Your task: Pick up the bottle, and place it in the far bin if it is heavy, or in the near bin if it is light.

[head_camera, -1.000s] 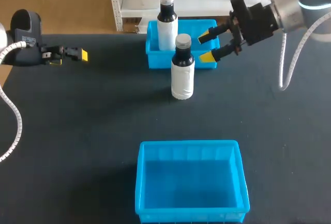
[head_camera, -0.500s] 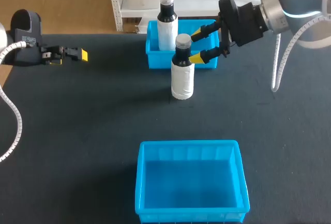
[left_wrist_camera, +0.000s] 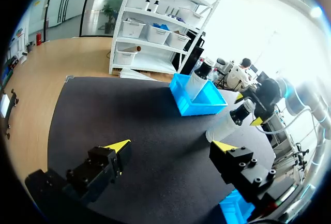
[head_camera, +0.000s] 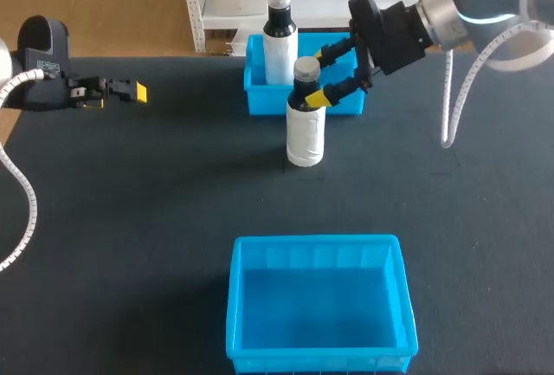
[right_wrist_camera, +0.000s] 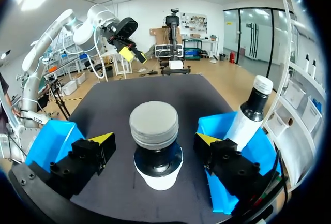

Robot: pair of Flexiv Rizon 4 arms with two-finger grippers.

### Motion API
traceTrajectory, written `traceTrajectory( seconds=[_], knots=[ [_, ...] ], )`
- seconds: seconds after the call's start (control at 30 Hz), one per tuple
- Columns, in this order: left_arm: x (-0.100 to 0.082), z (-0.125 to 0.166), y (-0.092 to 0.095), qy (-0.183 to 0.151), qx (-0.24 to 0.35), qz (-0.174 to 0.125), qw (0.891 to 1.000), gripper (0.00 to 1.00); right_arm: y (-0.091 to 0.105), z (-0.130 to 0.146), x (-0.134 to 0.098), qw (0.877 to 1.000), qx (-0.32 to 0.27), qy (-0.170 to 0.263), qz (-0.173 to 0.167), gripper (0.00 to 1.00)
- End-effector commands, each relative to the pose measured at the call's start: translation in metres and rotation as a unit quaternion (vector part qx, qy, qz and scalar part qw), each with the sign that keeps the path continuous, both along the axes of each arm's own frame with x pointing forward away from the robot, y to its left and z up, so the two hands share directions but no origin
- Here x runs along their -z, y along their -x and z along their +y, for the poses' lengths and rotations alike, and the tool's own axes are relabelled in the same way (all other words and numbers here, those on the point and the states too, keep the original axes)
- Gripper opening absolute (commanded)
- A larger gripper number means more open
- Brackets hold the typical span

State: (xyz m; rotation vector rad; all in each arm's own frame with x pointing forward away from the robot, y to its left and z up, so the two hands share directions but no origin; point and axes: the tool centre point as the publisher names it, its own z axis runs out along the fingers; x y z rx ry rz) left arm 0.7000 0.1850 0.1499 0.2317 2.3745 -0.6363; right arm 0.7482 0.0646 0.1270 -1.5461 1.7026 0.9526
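Yellow-tipped fingers of the right gripper (head_camera: 322,74) stood wide apart on either side of the neck of the grey-capped dark bottle with a white label (head_camera: 305,132), not touching it. That bottle stood upright on the black table (head_camera: 156,219), just in front of the far blue plastic bin (head_camera: 260,102). The left gripper (left_wrist_camera: 171,145) hung spread and empty.

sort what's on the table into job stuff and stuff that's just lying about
Job:
- bottle, standing between the bins
- far bin
- near bin
- right gripper, open, a finger on either side of the bottle's top

Lying about:
- second bottle, standing in the far bin
- left gripper, open, off to the side
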Motion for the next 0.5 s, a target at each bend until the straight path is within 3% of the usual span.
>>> traceTrajectory(
  seconds=[0.03,0.33,0.5],
  knots=[
    [0.0000,0.0000,0.0000,0.000,0.000,0.000,1.000,1.00,-0.0033,0.0053,0.0015,1.000,-0.002,0.000,0.003,1.00],
    [0.0000,0.0000,0.0000,0.000,0.000,0.000,1.000,1.00,-0.0015,0.0092,0.0052,1.000,-0.003,-0.001,0.009,1.00],
    [0.0000,0.0000,0.0000,0.000,0.000,0.000,1.000,1.00,-0.0017,0.0112,0.0075,1.000,-0.005,-0.004,0.011,0.91]
  ],
)
